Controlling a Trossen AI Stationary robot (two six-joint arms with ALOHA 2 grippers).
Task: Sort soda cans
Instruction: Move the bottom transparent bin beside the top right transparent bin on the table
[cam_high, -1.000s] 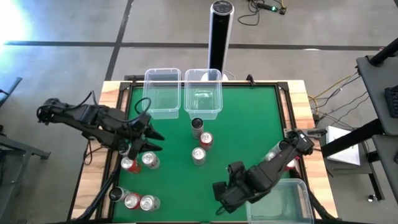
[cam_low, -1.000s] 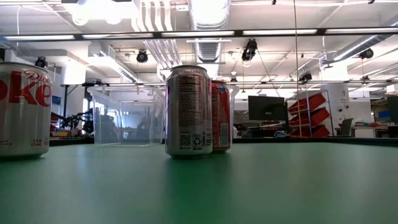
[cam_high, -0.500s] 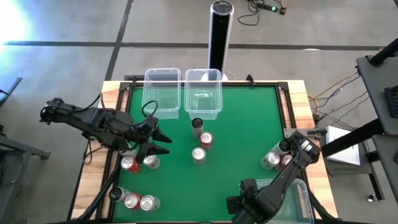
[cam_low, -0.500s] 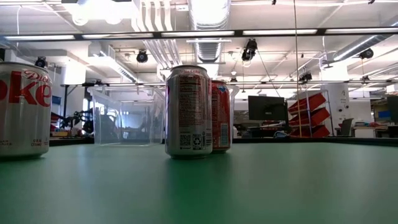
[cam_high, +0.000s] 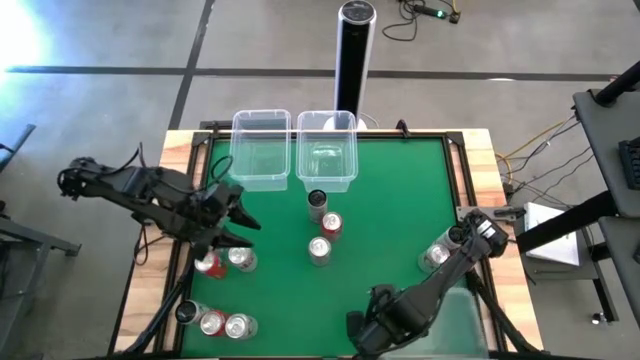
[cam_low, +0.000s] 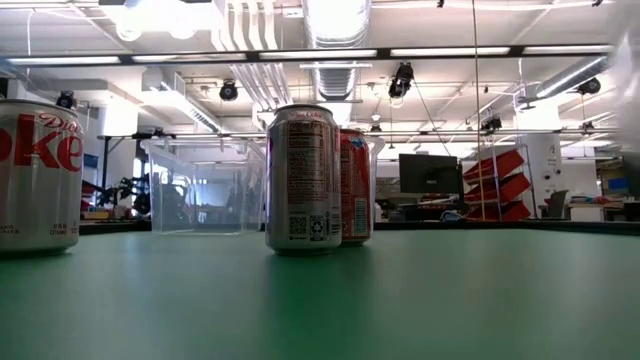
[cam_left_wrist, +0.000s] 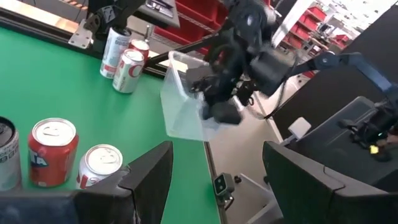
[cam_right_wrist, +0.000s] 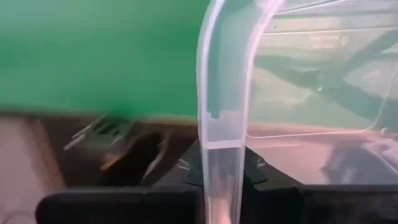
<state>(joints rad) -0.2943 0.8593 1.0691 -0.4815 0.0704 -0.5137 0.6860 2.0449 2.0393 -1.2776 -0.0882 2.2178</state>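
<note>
Left gripper (cam_high: 238, 225): at 9 o'clock on the table, above the left pair of cans; fingers (cam_left_wrist: 148, 177) spread wide, nothing between them.
Right gripper (cam_high: 362, 333): at 6 o'clock, at the near table edge, clamped on the rim of the near tub (cam_right_wrist: 219, 124).
Near tub (cam_high: 470, 315): clear, at the 5 o'clock corner, hanging over the table edge; in the left wrist view it sits tilted (cam_left_wrist: 183, 106).
Far tubs: two clear tubs side by side at 12 o'clock, left one (cam_high: 261, 150) and right one (cam_high: 327, 150).
Centre cans: three in a short line at mid-table, a dark one (cam_high: 317, 203) just below the right far tub, a red one (cam_high: 331, 225), then a silver one (cam_high: 319, 250).
Left pair: a red can (cam_high: 208, 265) and a silver can (cam_high: 241, 260), touching, at 9 o'clock.
Corner cans (cam_high: 212, 321): three in a row at 7 o'clock, near the table edge.
Right cans (cam_high: 436, 257): a silver one at 4 o'clock beside the right arm; others there hidden.
Low view: a silver can (cam_low: 302, 178) with a red one (cam_low: 355, 186) just behind it; a Diet Coke can (cam_low: 38, 172) at the edge.
Post (cam_high: 353, 55): black, silver-capped, beyond the table at 12 o'clock.
</note>
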